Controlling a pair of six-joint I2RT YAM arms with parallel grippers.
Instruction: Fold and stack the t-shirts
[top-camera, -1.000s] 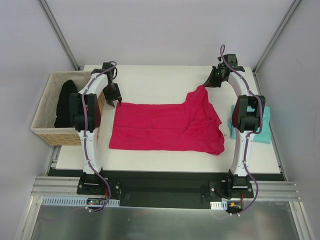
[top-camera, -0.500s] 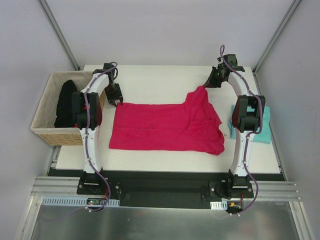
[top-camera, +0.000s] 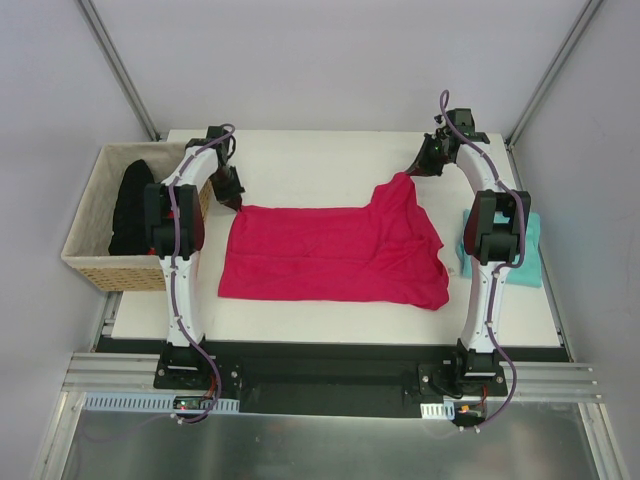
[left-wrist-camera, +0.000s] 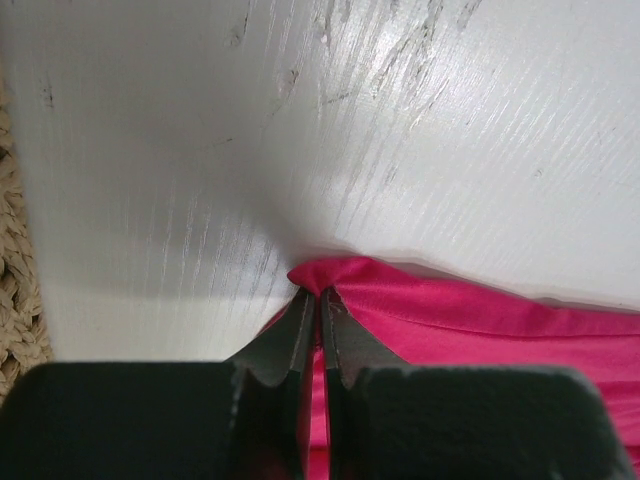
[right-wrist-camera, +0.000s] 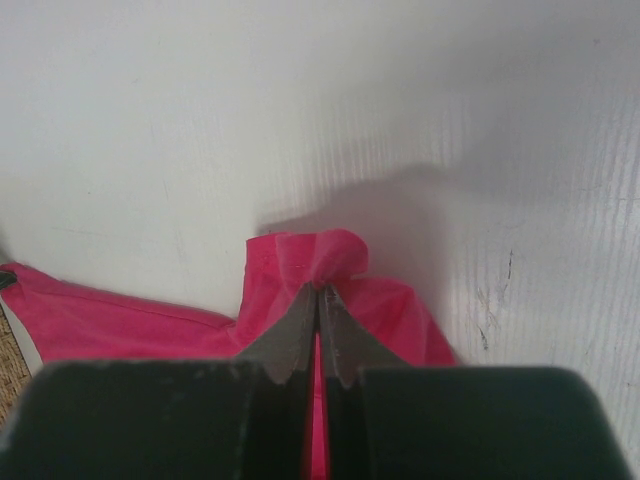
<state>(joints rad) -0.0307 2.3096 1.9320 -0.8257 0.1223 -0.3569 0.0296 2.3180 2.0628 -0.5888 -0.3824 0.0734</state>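
A: What has changed since the earlier frame?
B: The left gripper (top-camera: 233, 203) has closed on the far-left corner of the bright magenta cloth t-shirt (top-camera: 330, 255). The right gripper (top-camera: 412, 172) has not moved.
A: Top view?
B: The magenta t-shirt lies spread on the white table (top-camera: 300, 165), with 1 far-right corner lifted. The teal cloth t-shirt (top-camera: 530, 240) lies at the right edge.
A: Left wrist view?
B: The 2 fingers (left-wrist-camera: 292, 340) are pinched on a magenta fold.
A: Right wrist view?
B: Identical: the fingers are clamped on magenta cloth.
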